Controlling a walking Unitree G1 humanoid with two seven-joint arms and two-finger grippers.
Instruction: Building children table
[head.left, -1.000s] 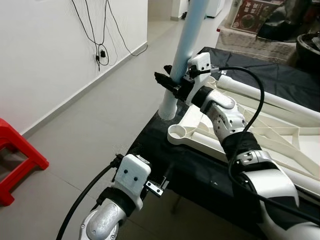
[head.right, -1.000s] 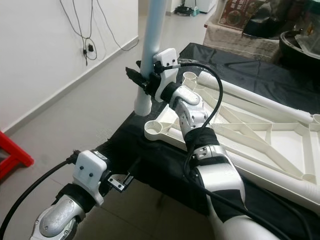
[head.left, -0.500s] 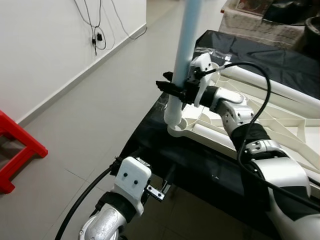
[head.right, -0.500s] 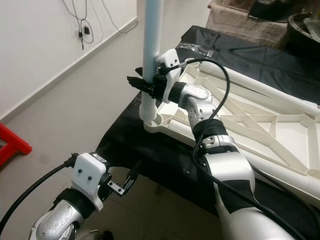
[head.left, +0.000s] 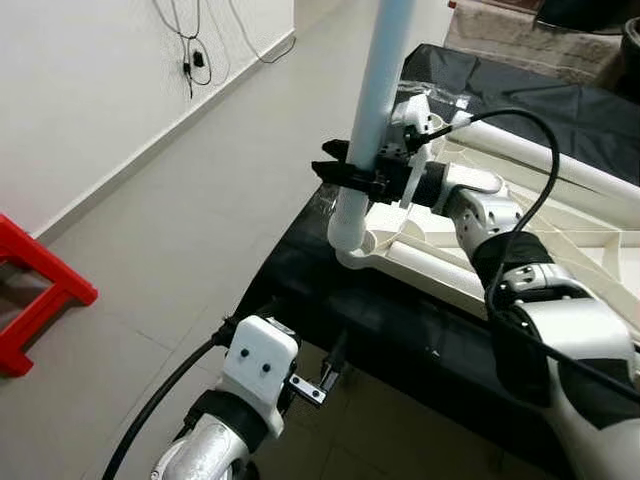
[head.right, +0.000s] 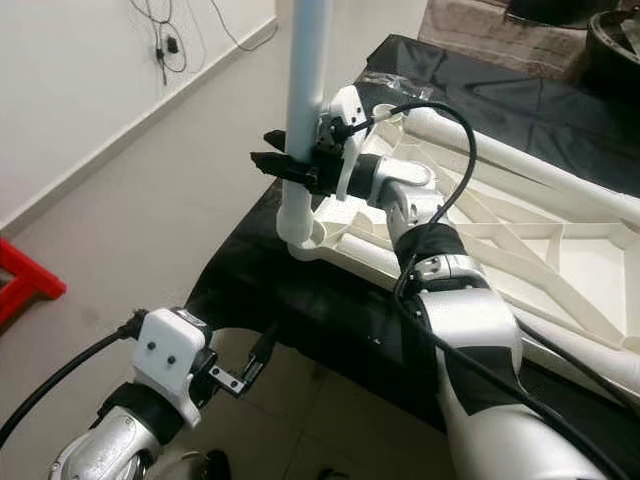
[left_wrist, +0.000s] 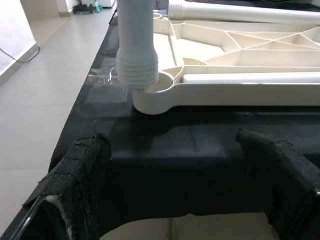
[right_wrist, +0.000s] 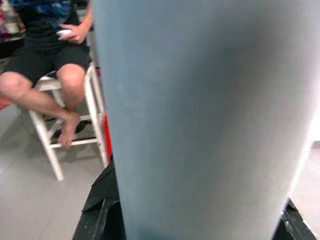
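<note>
A lived-in home room, used for assembling furniture. The floor (head.left: 200, 180) is pale glossy tile, and a plain white wall (head.left: 80, 90) rises from a grey skirting beside it. Black cables (head.left: 190, 40) hang down that wall to a plug. A red stool (head.left: 35, 290) stands on the floor near the wall. A low table under a black cloth (head.left: 320, 290) bears white plastic table parts (head.right: 520, 240). In the right wrist view a person (right_wrist: 45, 65) sits barefoot on a white stool (right_wrist: 75, 125).
</note>
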